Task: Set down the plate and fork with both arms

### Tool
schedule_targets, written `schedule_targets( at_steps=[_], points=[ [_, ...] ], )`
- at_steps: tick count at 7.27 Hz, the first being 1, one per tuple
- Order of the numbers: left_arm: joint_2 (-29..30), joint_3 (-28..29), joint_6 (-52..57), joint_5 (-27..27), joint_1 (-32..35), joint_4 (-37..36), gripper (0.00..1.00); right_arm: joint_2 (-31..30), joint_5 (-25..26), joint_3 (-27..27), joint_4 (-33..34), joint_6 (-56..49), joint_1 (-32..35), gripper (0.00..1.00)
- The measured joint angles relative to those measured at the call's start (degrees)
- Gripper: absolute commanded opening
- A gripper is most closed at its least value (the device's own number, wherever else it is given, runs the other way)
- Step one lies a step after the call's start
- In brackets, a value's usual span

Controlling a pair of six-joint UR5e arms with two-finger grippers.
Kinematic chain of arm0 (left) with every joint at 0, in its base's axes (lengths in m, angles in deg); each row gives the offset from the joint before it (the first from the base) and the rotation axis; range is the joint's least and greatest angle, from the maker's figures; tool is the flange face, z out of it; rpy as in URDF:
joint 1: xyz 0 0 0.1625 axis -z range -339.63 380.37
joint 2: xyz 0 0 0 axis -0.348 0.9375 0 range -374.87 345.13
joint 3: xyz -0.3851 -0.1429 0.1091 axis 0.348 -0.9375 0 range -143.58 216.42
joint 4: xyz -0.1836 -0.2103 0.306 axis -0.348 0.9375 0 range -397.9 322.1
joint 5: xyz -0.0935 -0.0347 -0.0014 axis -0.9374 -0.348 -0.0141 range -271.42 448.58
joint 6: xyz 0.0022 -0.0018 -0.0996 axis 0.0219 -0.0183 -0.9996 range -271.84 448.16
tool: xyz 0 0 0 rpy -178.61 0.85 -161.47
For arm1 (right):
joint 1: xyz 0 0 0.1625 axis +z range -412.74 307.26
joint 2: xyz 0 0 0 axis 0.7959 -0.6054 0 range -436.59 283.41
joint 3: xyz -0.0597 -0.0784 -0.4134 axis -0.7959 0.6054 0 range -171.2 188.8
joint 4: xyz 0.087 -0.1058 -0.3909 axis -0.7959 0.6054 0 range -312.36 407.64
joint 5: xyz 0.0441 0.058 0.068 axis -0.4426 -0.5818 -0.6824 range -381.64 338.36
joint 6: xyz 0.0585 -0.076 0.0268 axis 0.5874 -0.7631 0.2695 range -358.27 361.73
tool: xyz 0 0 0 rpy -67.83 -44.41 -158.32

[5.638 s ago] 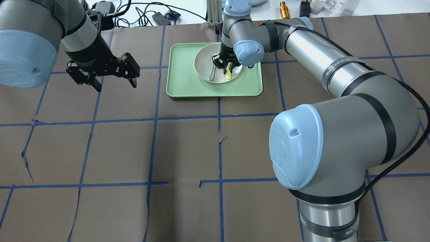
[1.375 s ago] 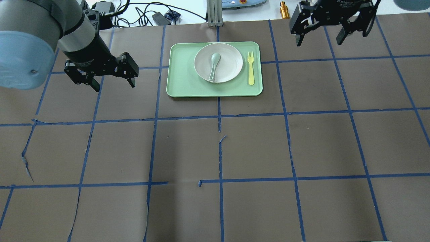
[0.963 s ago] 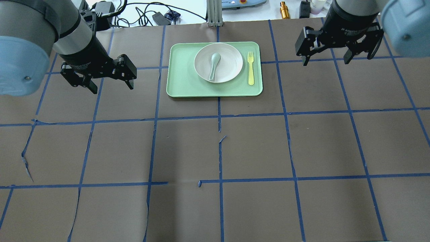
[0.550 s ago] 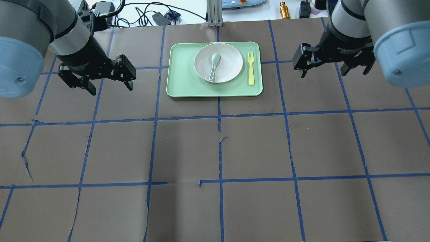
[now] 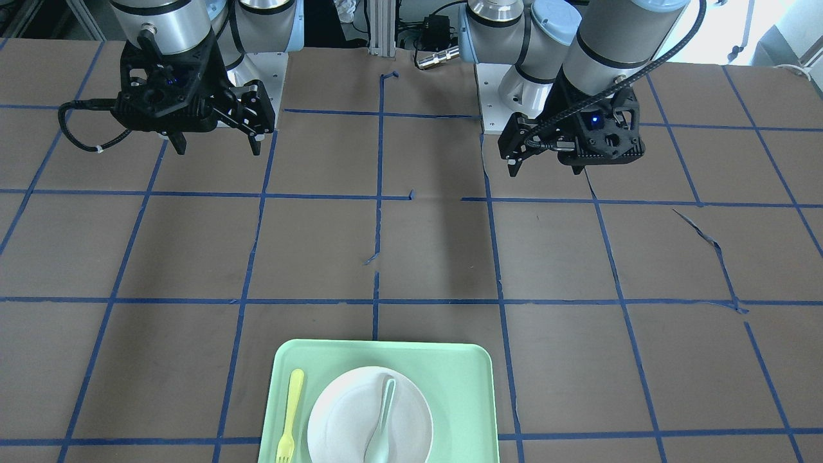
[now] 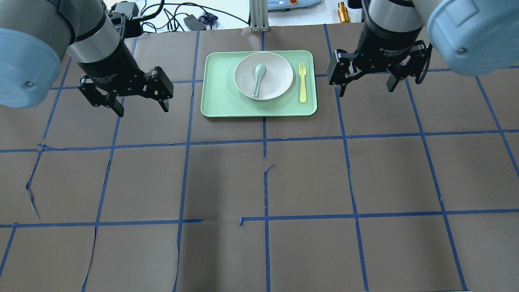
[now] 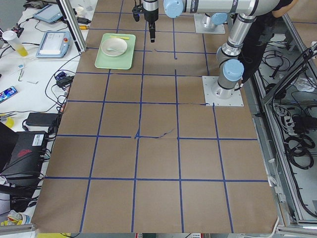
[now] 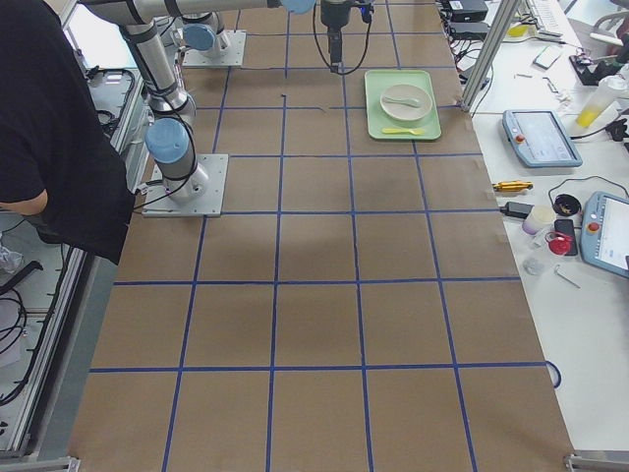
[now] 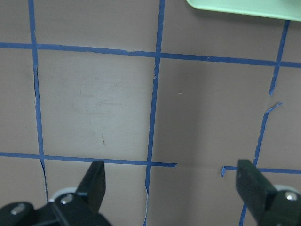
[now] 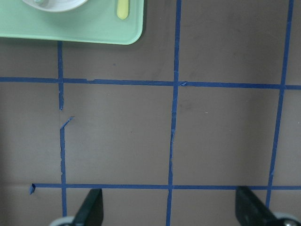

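Note:
The off-white plate (image 6: 279, 77) sits in the light-green tray (image 6: 219, 101) at the far middle of the table. The pale-yellow fork (image 6: 302, 82) lies flat on the tray just right of the plate, tines pointing away. My left gripper (image 6: 142, 109) hovers open and empty left of the tray. My right gripper (image 6: 365, 90) hovers open and empty right of the tray. Both are above the table and touch nothing. In the front-facing view the plate (image 5: 341, 418), the fork (image 5: 289, 411), the left gripper (image 5: 546, 170) and the right gripper (image 5: 217, 151) also show.
A pale grey-green spoon (image 6: 258, 79) lies in the plate. Brown paper with blue tape lines covers the table (image 6: 263, 182). Cables and small items lie beyond the far edge (image 6: 174, 16). The tray's corner shows in the right wrist view (image 10: 70, 33).
The right gripper let go of the fork, which now lies on the tray beside the plate. It then swung out right and came back toward the tray. The left gripper shifted slightly right.

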Motion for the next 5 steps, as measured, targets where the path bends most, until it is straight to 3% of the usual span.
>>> schedule_targets(
  at_steps=[5],
  points=[
    [0.2, -0.4, -0.3, 0.0, 1.2, -1.9, 1.00, 0.4, -0.1, 0.1, -0.2, -0.1, 0.3, 1.00]
  ],
)
